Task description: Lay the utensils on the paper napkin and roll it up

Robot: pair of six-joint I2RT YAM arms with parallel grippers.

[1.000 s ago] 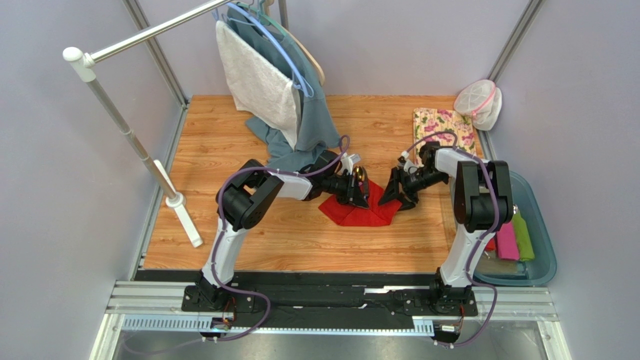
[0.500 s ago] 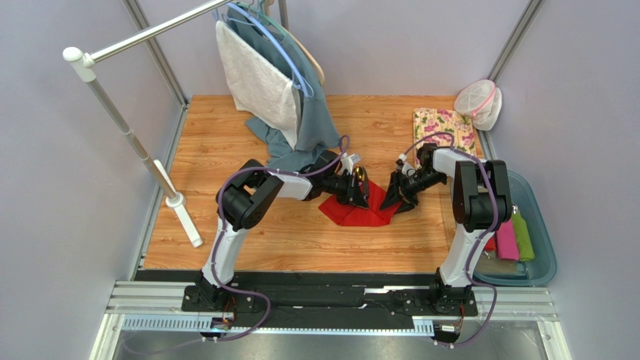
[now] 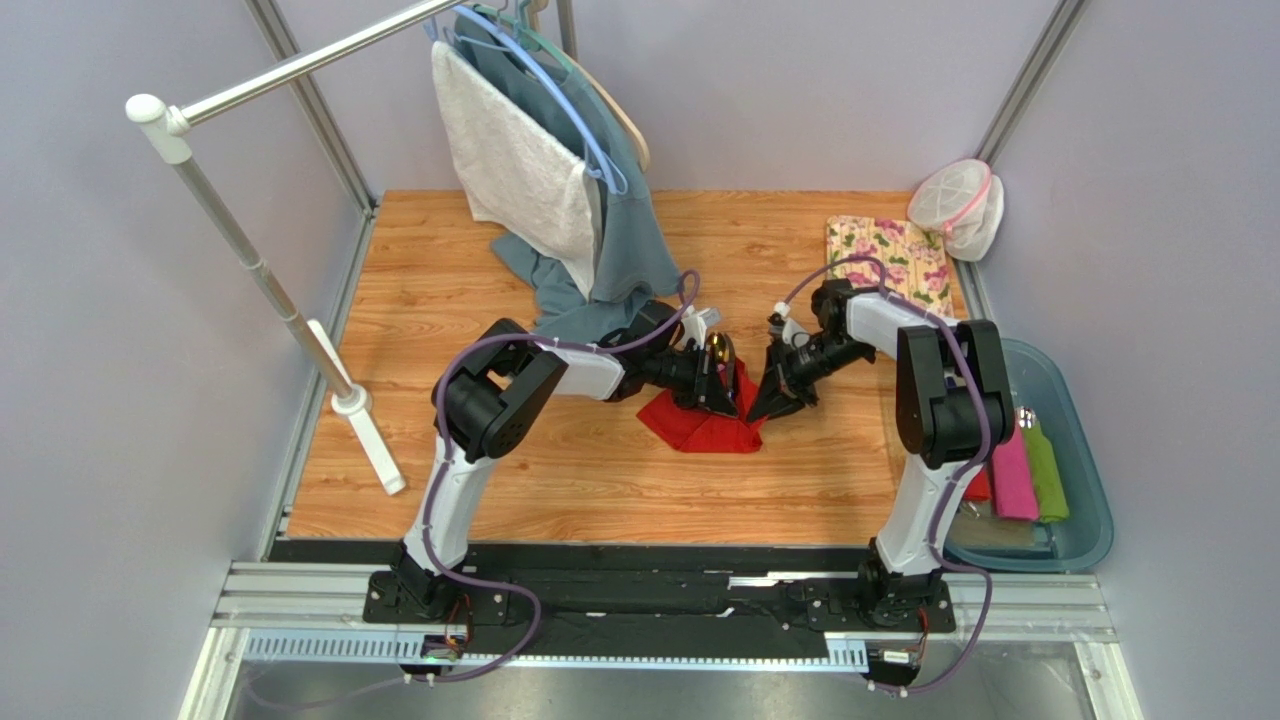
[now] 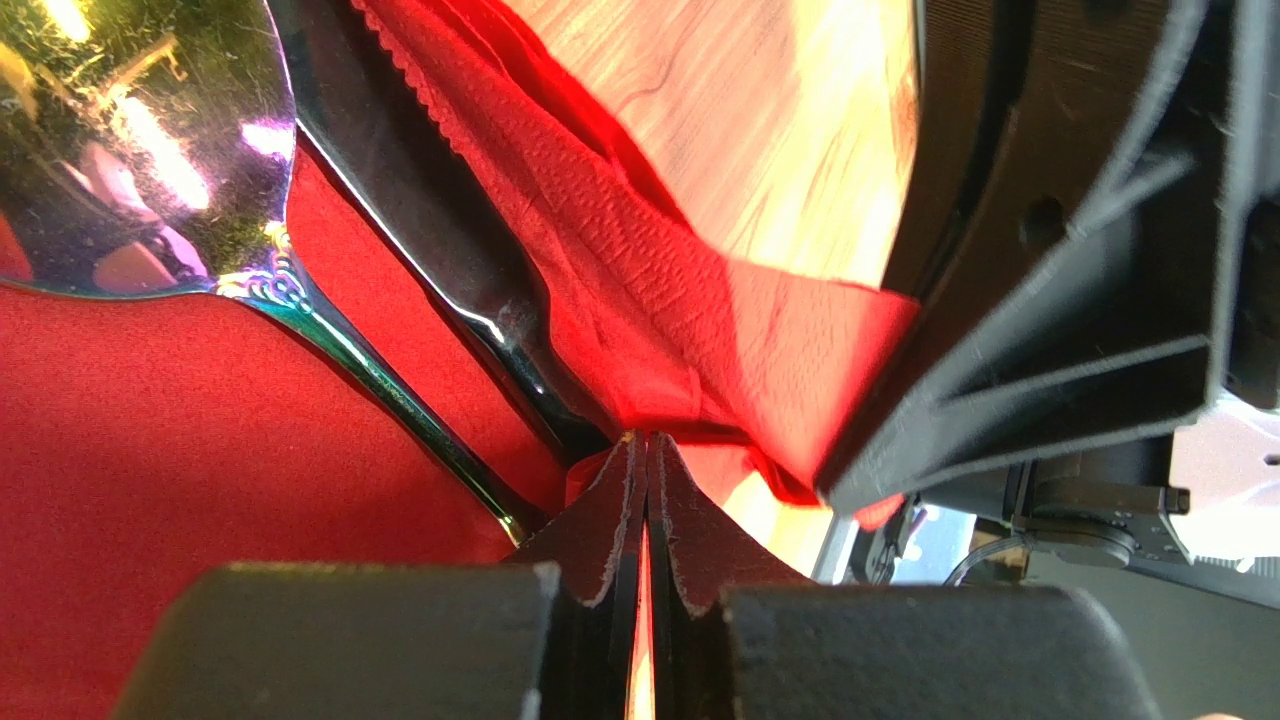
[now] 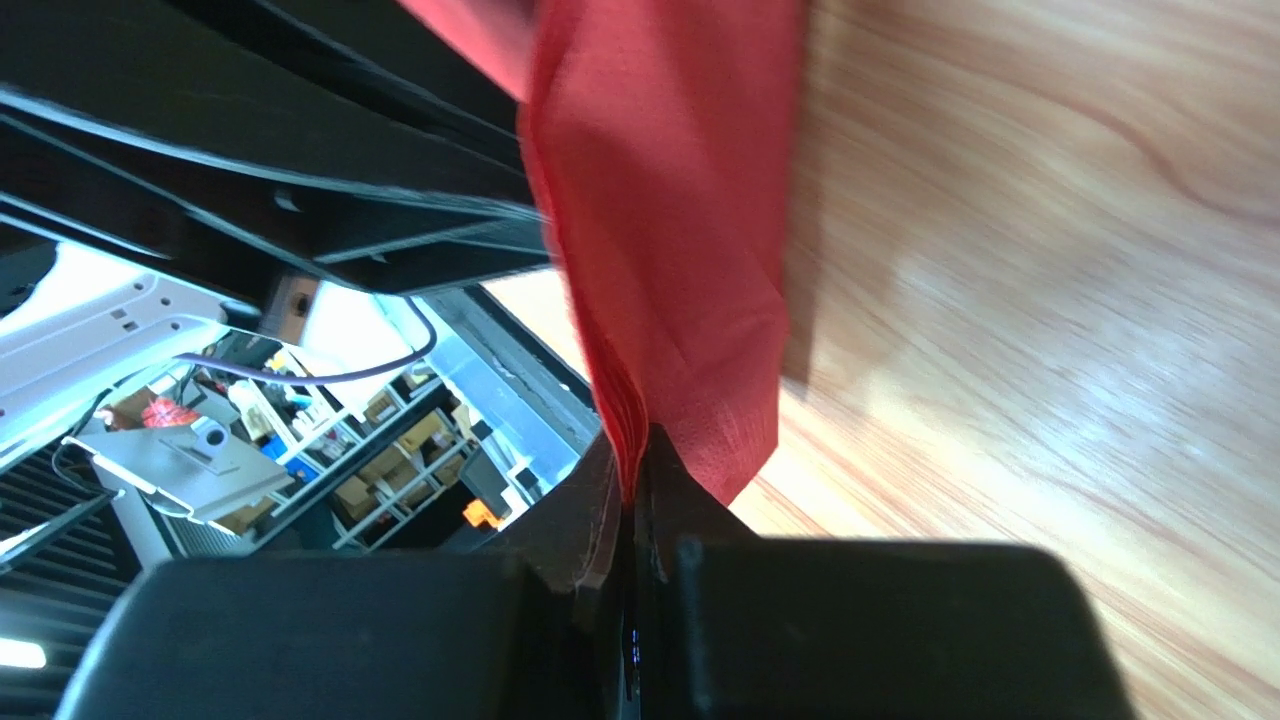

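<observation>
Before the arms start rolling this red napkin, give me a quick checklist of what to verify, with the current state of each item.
1. Left pincer shut on the paper napkin: ok.
2. Right pincer shut on the napkin's lifted edge: ok.
3. Spoon lying on the napkin: ok.
4. Second utensil beside the spoon, partly under the folded flap: ok.
5. Utensil handles fully inside the fold: cannot tell.
</observation>
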